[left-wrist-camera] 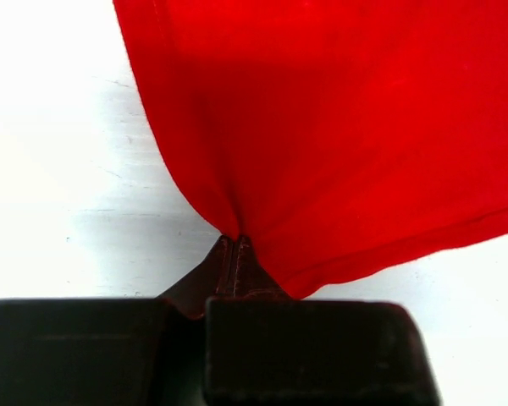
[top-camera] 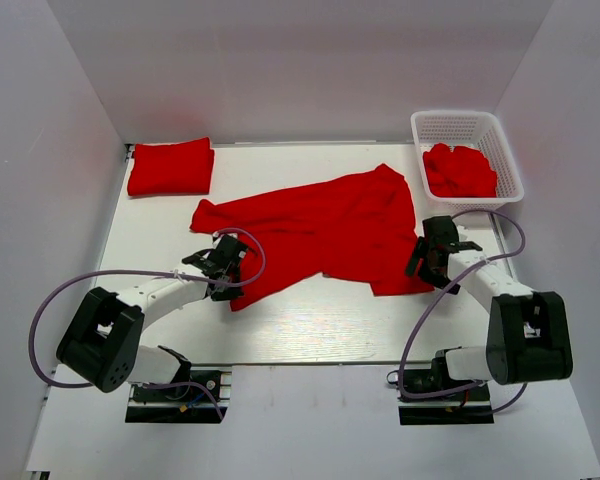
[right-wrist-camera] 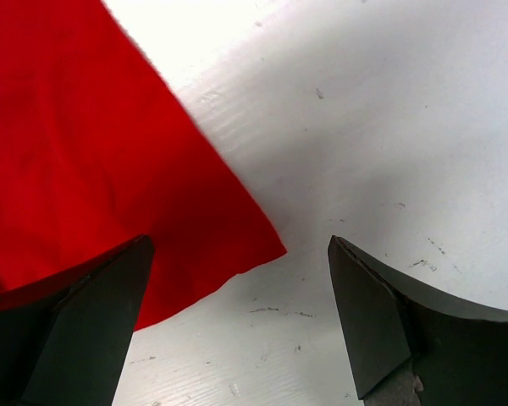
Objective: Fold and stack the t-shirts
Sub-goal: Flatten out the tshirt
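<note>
Left gripper [left-wrist-camera: 234,247] clamps the near edge of the spread t-shirt [top-camera: 320,225]; right gripper [right-wrist-camera: 239,247] gapes wide at its corner, gripping nothing; folded t-shirt [top-camera: 170,167] lies far-left.

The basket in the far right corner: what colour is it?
White, with a lattice pattern; the basket shows best in the top external view.
</note>
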You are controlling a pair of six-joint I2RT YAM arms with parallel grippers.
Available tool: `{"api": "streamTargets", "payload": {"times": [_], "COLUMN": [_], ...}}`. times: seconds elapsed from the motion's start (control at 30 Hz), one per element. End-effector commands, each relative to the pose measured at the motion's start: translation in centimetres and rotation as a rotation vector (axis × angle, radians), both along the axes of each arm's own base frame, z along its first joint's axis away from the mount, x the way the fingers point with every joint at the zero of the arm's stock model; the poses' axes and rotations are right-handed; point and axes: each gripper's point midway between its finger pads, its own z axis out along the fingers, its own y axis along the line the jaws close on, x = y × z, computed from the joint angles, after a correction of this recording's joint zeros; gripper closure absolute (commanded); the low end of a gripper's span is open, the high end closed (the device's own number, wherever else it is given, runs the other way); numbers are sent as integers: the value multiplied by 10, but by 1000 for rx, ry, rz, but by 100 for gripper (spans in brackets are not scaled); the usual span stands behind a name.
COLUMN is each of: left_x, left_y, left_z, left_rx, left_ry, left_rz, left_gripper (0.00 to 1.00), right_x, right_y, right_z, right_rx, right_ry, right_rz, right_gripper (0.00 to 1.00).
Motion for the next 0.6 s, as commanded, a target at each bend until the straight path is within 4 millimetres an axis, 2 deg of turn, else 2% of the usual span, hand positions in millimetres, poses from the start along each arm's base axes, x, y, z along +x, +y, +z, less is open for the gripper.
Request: {"api": "streamTargets", "payload": {"times": [0.0, 0.1, 0.13, 0.2, 0.23, 0.3, 0.33, 0.43, 0.47, 0.57], "left_x": [6, 11, 10, 14, 14, 16, 17, 20, 20, 22], "left_y": [3, 5, 8, 8, 8, 6, 6, 5, 3, -3], "left_z": [12, 19, 16, 22, 22, 23, 25, 28, 30, 38], "left_rx": [17, 37, 52, 55, 55, 50, 45, 40, 26, -2], "left_ry": [-35, -43, -32, -46, -46, -54, -62, -70, -75, -91], "left_rz": [33, 51, 65, 70, 70, 70, 70, 71, 67, 47], "left_gripper": [100, 100, 100, 100, 100, 100, 100, 100, 100, 100], "right_x": [-1, -5, -9, -12, -15, -16, -18, -18, -18, -6], "right_y": [-7, -4, -3, 5, 7, 8, 10, 16, 18, 28], "right_z": [-9, -15, -23, -30, -33, -36, -37, -37, -36, -25], "right_rx": [-19, 8, 20, 62, 79, 90, 96, 139, 151, 193], "right_ry": [27, 69, 101, 135, 152, 164, 165, 147, 128, 53], "right_rz": [-50, -42, -41, -22, -20, -16, -15, 2, 7, 58], "right_gripper": [10, 10, 12, 18, 26, 34, 45, 67, 81, 100]}}
